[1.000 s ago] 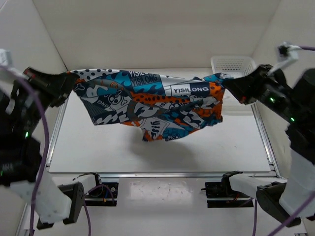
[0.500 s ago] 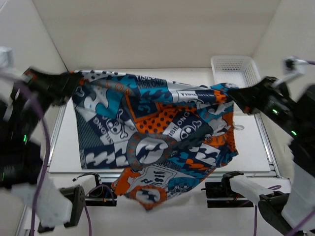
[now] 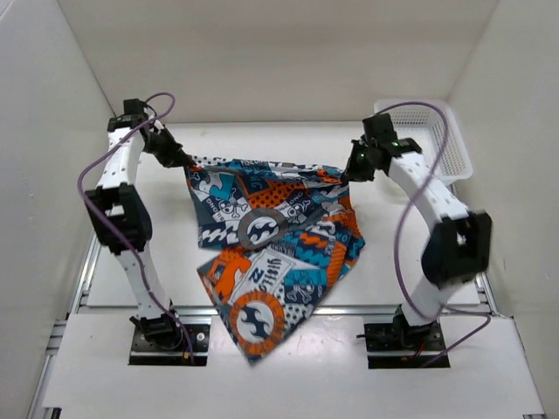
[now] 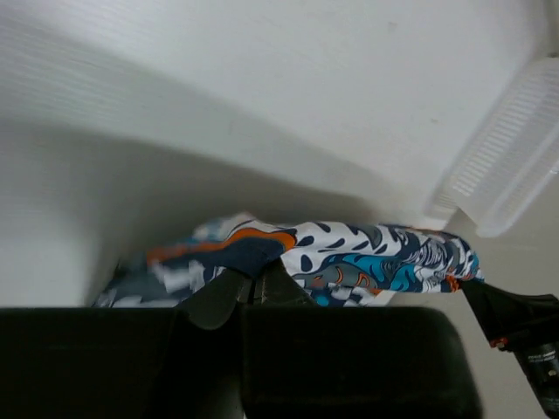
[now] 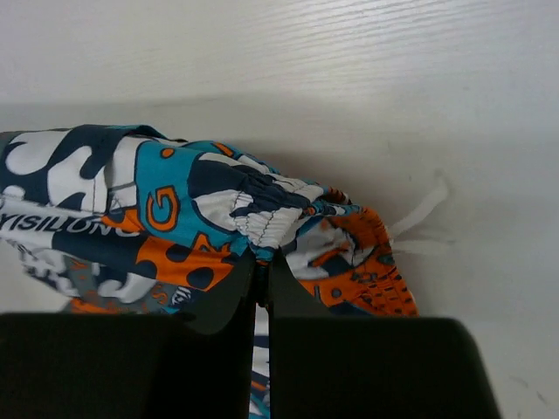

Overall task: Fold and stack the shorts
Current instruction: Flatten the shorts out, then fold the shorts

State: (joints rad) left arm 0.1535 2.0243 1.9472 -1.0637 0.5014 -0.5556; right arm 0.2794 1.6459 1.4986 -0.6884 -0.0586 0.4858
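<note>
The printed shorts [image 3: 271,244] are being lowered to the table, waistband held up and stretched along the far side, one leg hanging over the near edge. My left gripper [image 3: 181,160] is shut on the waistband's left corner, and its wrist view shows the cloth [image 4: 349,257] pinched between the fingers. My right gripper [image 3: 349,172] is shut on the waistband's right corner, where the right wrist view shows bunched cloth [image 5: 253,214] in the jaws and a white drawstring [image 5: 419,223] sticking out in the air.
A white mesh basket [image 3: 437,131] stands at the back right, just behind my right arm; it also shows in the left wrist view [image 4: 515,166]. White walls enclose the table on three sides.
Both arms have swung from high near the camera down to the far side of the table. The shorts went from hanging high in the air to hanging lower over the table.
</note>
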